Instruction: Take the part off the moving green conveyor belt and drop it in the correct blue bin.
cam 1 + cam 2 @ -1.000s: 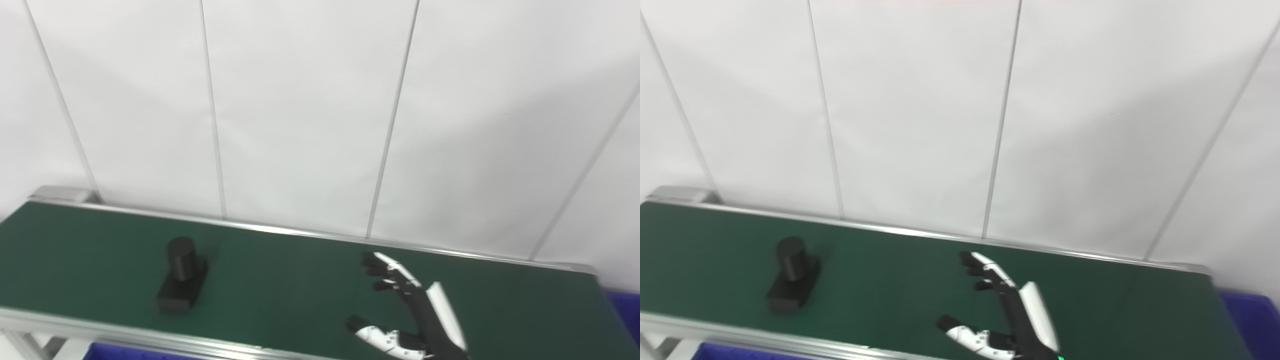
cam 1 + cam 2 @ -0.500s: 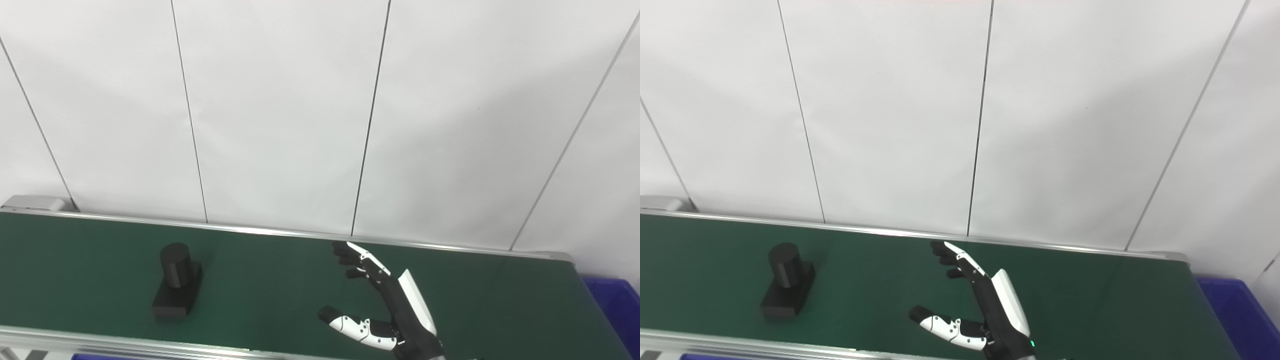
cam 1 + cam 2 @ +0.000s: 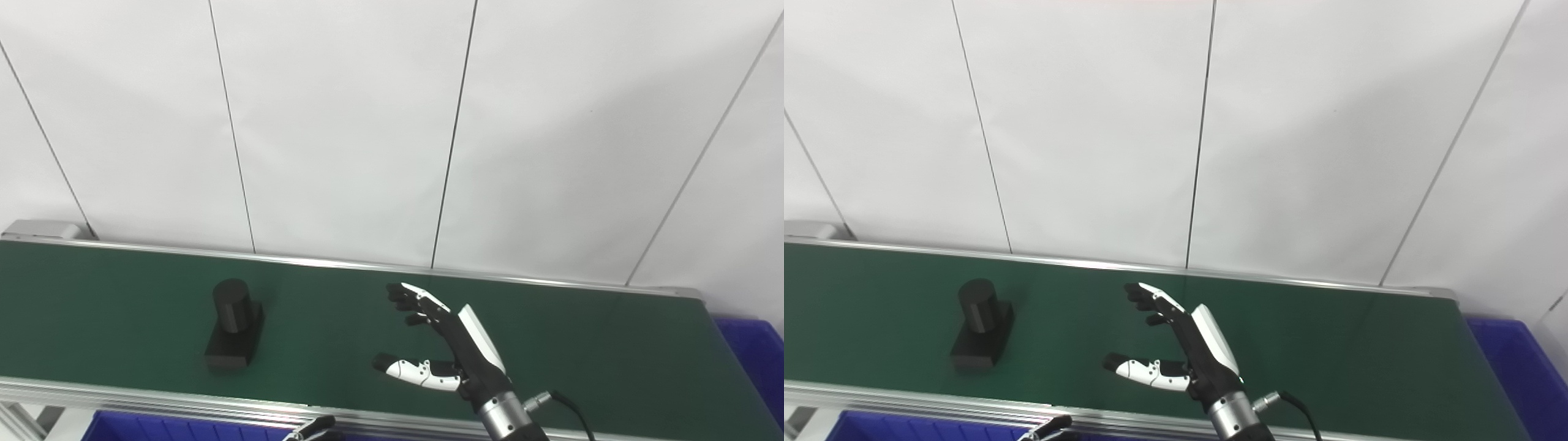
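A black part [image 3: 234,331], a short cylinder standing on a rectangular block, sits on the green conveyor belt [image 3: 122,306] at the left. My right hand [image 3: 444,346] hovers over the middle of the belt, open and empty, thumb spread toward the part, well to the right of it. It also shows in the right eye view [image 3: 1182,346], as does the part [image 3: 981,324]. Only a fingertip of my left hand [image 3: 315,425] shows at the bottom edge, below the belt's front rail.
A blue bin [image 3: 756,355] stands past the belt's right end. Another blue bin [image 3: 153,429] lies below the belt's front rail at the bottom left. A white panelled wall [image 3: 343,122] rises right behind the belt.
The camera has shifted. The part has ridden the belt a little to the right. My right hand has reached further over the belt, leftward toward the part. A left fingertip has appeared at the bottom edge.
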Robot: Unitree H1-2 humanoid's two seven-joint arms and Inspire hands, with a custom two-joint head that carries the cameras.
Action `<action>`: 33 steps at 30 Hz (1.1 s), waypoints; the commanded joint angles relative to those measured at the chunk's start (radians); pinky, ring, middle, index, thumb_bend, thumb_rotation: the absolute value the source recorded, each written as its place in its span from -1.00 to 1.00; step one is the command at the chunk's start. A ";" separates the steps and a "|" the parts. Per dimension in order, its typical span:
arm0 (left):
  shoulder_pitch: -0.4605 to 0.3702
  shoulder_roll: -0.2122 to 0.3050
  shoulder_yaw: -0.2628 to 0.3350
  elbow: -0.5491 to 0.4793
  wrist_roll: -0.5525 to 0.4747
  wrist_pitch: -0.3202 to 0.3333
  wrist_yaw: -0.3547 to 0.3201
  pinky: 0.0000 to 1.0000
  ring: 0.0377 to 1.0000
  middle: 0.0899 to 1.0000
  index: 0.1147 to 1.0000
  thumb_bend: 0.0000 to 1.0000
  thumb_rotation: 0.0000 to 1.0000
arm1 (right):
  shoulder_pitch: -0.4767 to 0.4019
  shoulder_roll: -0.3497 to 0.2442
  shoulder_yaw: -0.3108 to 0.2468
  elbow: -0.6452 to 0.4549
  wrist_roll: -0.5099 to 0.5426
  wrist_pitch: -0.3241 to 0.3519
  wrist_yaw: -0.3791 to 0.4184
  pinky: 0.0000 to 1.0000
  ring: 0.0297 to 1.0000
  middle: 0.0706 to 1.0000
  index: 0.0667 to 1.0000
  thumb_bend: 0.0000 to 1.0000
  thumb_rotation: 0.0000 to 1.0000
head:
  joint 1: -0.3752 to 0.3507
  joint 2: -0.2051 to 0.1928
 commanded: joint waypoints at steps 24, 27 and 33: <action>-0.025 -0.040 -0.022 0.033 0.016 -0.047 0.006 0.34 0.44 0.51 0.60 0.60 -0.15 | -0.192 0.040 0.024 0.214 0.054 -0.059 -0.001 0.57 0.68 0.67 0.70 0.51 -0.20 | 0.102 -0.024; -0.023 -0.043 -0.025 0.039 0.022 -0.061 0.009 0.31 0.41 0.48 0.58 0.60 -0.17 | -0.221 0.050 0.028 0.268 0.045 -0.076 -0.014 0.55 0.66 0.65 0.69 0.51 -0.21 | 0.112 -0.025; -0.015 -0.046 -0.029 0.041 0.032 -0.075 0.010 0.31 0.41 0.48 0.57 0.60 -0.18 | -0.261 0.077 0.035 0.348 0.050 -0.106 -0.035 0.55 0.64 0.62 0.67 0.50 -0.30 | 0.131 -0.029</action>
